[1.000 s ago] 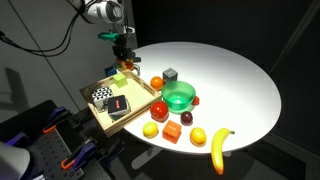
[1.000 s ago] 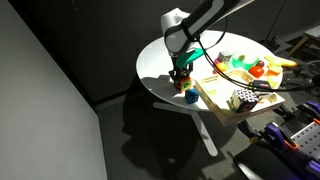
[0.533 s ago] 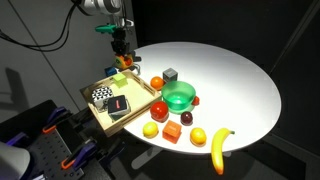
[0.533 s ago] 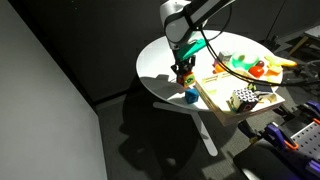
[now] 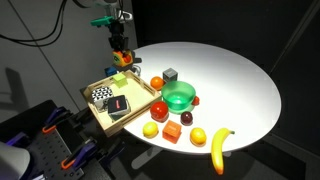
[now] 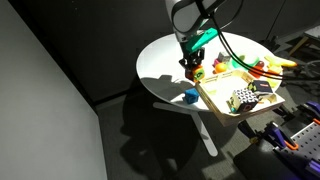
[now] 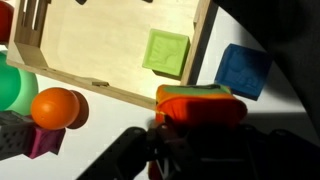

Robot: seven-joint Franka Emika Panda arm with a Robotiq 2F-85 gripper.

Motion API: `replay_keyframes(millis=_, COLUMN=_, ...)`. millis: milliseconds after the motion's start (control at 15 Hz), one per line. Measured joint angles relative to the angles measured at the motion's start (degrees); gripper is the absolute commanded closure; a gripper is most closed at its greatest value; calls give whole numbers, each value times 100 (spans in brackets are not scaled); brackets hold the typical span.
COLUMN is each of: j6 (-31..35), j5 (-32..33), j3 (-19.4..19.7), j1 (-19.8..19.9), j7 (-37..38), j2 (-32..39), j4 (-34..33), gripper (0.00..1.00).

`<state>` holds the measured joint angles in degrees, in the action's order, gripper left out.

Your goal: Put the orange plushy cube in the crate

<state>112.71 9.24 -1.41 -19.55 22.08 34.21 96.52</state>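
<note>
My gripper (image 5: 121, 55) is shut on the orange plushy cube (image 5: 123, 61) and holds it in the air over the crate's far edge. The crate (image 5: 135, 110) is a shallow light-wood box at the table's rim. In the other exterior view the gripper (image 6: 192, 68) and the cube (image 6: 195, 73) hang by the crate (image 6: 225, 100). In the wrist view the orange cube (image 7: 200, 103) fills the space between the dark fingers of the gripper (image 7: 198, 128). Below it lie the crate's wall and floor (image 7: 100, 35).
The crate holds a green cube (image 7: 166, 52), a checkered cube (image 5: 101, 97) and a black item (image 5: 119, 104). A blue cube (image 7: 243, 72) lies on the table outside it. Nearby are a green bowl (image 5: 180, 97), an orange fruit (image 5: 157, 82), a grey cube (image 5: 171, 74) and a banana (image 5: 220, 148).
My gripper has risen with the orange cube in it and shifted away from the blue cube, towards the crate.
</note>
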Motion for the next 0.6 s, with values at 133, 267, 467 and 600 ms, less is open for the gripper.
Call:
replay_keyframes(millis=133, j6=8, j5=6, j3=5, j1=56, j7=0, j2=-174, j4=281, gripper=78)
replay_keyframes(millis=267, j6=50, j5=7, j3=7, j1=135, j7=0, j2=-338, j4=579, gripper=78)
replay_keyframes(millis=467, j6=201, j5=7, j3=21, j1=294, j7=0, j2=-612, j4=1076, gripper=78)
replay_keyframes(millis=600, j6=358, j5=7, j3=37, j1=410, j7=0, j2=-808, j4=1424, gripper=78)
